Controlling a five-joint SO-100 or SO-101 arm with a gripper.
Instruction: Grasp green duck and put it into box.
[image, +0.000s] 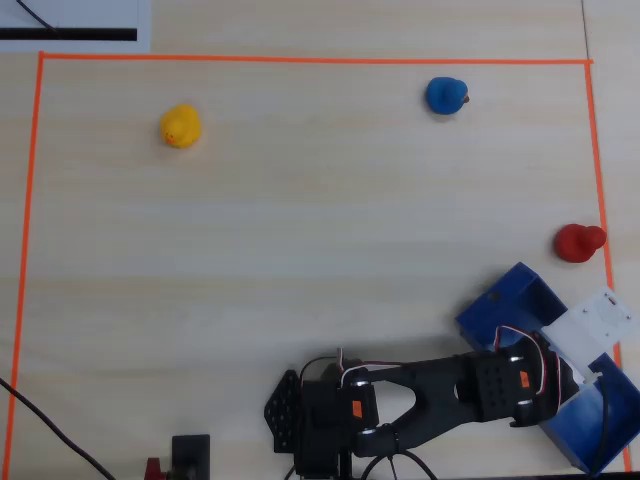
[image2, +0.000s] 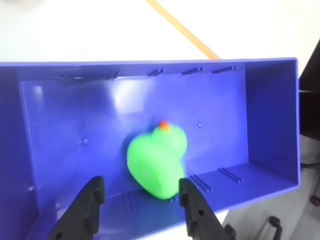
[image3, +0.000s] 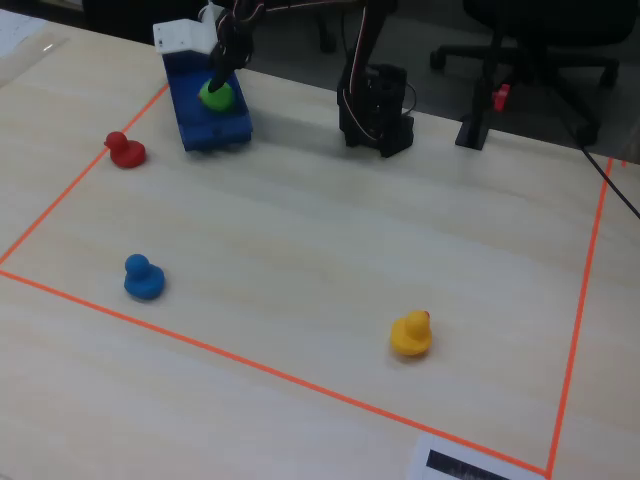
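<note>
Green ducks: one green duck (image2: 157, 162) is lying inside the box, also showing in the fixed view (image3: 216, 96).
Yellow ducks: one yellow duck (image: 181, 126) is sitting on the surface (image: 300, 220), seen too in the fixed view (image3: 411, 334).
Blue ducks: one blue duck (image: 445, 95) is sitting near the far tape line (image3: 143, 277).
Red ducks: one red duck (image: 578, 242) is sitting beside the tape (image3: 126, 150).
Ducks in all: four are showing.
Boxes: one box (image2: 65, 115) is standing on the surface (image: 505, 310) (image3: 215, 125).
Arms: one arm (image: 440, 390) is reaching over the box.
Taped outlines: one orange tape rectangle (image: 300, 60) is framing the work area.
</note>
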